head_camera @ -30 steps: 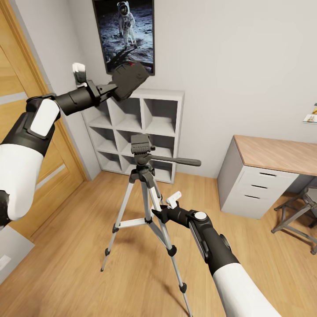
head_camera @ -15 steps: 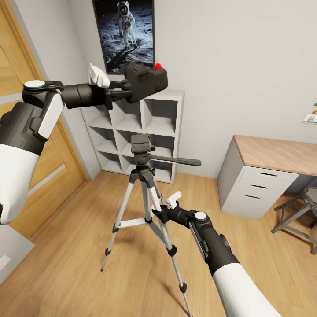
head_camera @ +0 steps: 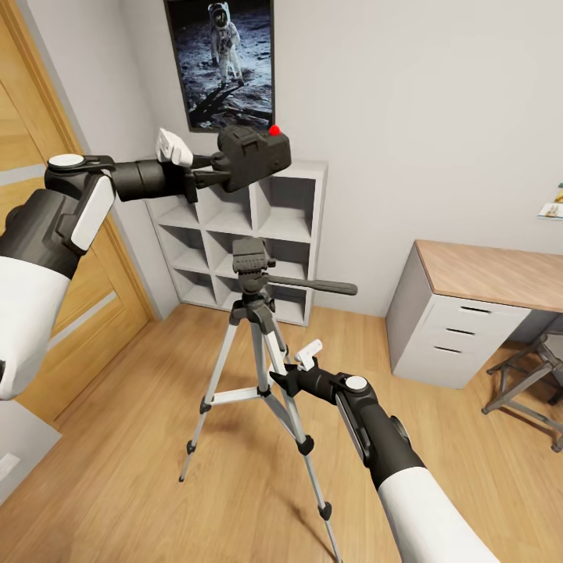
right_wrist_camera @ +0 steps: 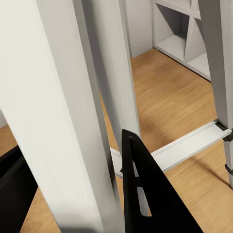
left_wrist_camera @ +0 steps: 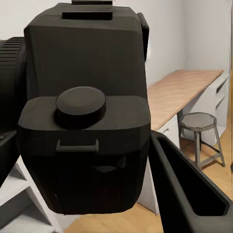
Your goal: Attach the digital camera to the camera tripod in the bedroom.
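**Holding camera above tripod head; right gripper on tripod leg**

Gripping the small black compact digital camera (head_camera: 252, 159) with the red dot on top, the left gripper (head_camera: 205, 168) sits at upper left-centre of the head view, arm reaching in from the left edge. The fingers are clamped on the camera body; one white pad (head_camera: 170, 145) shows just behind it. Camera hangs in the air, in front of the white cube shelf (head_camera: 301, 197) and below the astronaut poster (head_camera: 227, 59), directly above the tripod head and well apart from it. In the left wrist view the camera (left_wrist_camera: 85, 109) takes up most of the frame, one black finger (left_wrist_camera: 187, 191) running along its side.

The tall silver-legged camera tripod (head_camera: 254, 336) with black joints and black head stands on the light wood plank floor (head_camera: 141, 477) at frame centre, pan handle pointing toward the right of the frame. Mount plate on top carries nothing.

The right gripper (head_camera: 288, 377) is at lower centre, against the tripod's leg nearest the robot. In the right wrist view a silver leg (right_wrist_camera: 68, 126) runs between the two black fingers (right_wrist_camera: 145, 189); the fingers appear closed around it, contact itself cannot be confirmed.

A wood-topped grey counter (head_camera: 485, 277) stands at right, a wooden door (head_camera: 47, 258) at left.
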`<state>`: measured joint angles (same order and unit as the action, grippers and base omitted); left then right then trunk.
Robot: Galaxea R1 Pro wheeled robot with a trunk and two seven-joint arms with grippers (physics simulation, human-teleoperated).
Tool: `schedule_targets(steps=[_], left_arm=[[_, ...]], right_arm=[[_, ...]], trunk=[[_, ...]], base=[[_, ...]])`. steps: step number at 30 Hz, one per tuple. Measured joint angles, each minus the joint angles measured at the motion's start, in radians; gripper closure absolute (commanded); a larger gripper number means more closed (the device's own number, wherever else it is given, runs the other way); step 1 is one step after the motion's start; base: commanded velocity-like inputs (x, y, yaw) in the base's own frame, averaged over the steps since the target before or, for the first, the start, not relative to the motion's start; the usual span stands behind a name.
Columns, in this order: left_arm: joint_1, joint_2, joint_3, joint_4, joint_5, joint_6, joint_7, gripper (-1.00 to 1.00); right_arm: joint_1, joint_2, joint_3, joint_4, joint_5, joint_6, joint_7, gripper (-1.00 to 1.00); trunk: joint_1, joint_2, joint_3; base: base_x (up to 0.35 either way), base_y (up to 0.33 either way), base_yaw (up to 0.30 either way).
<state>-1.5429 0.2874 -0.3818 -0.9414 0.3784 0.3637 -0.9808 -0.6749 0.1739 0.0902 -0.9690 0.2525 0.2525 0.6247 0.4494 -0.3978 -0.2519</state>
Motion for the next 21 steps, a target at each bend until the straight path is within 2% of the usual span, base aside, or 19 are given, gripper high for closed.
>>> schedule_targets(steps=[3,7,13,21], left_arm=[[0.001,0.0,0.0,-0.027,0.009,0.005,-0.004,1.0],[0.001,0.013,0.0,-0.062,0.015,0.01,-0.008,1.0],[0.001,0.04,0.0,-0.044,0.019,0.025,-0.008,1.0],[0.001,0.048,-0.006,-0.086,-0.008,0.033,0.0,1.0]], right_arm=[[0.0,0.0,0.0,0.0,0.001,-0.002,0.0,1.0],[0.0,0.0,0.0,0.0,0.001,-0.003,0.001,1.0],[0.001,0.0,0.0,0.0,0.001,-0.003,0.0,1.0],[0.0,0.0,0.0,0.0,-0.001,-0.005,-0.002,1.0]], trunk=[[0.0,0.0,0.0],[0.0,0.0,0.0],[0.0,0.0,0.0],[0.0,0.0,0.0]], base=[[0.0,0.0,0.0],[0.0,0.0,0.0],[0.0,0.0,0.0],[0.0,0.0,0.0]])
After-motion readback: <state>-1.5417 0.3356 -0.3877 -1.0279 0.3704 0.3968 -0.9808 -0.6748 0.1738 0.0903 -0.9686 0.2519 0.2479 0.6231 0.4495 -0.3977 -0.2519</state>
